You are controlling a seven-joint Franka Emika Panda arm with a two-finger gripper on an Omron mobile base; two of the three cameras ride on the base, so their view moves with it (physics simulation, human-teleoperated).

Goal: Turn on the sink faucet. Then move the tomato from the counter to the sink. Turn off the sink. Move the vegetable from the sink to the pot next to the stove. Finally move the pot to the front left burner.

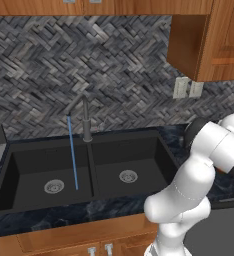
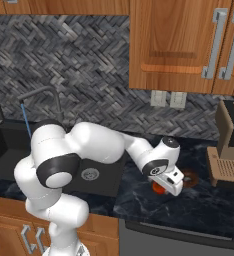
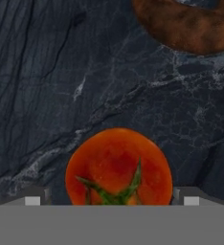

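A: Red tomato (image 3: 118, 166) location?
B: On the dark marble counter (image 3: 61, 86), right of the sink (image 1: 114, 165), directly under the gripper (image 3: 111, 201).
A: Jaws?
B: Spread wide, 1 fingertip either side, nothing held. Water stream (image 1: 72, 152) running.

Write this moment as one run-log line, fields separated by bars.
faucet: running | tomato: on counter, between open fingers | gripper: open, nothing held | next: close on tomato

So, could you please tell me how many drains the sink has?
2. One drain sits in the left basin, where the faucet's water stream lands just beside it. The other drain sits in the right basin. The arm hides the sink's near right corner.
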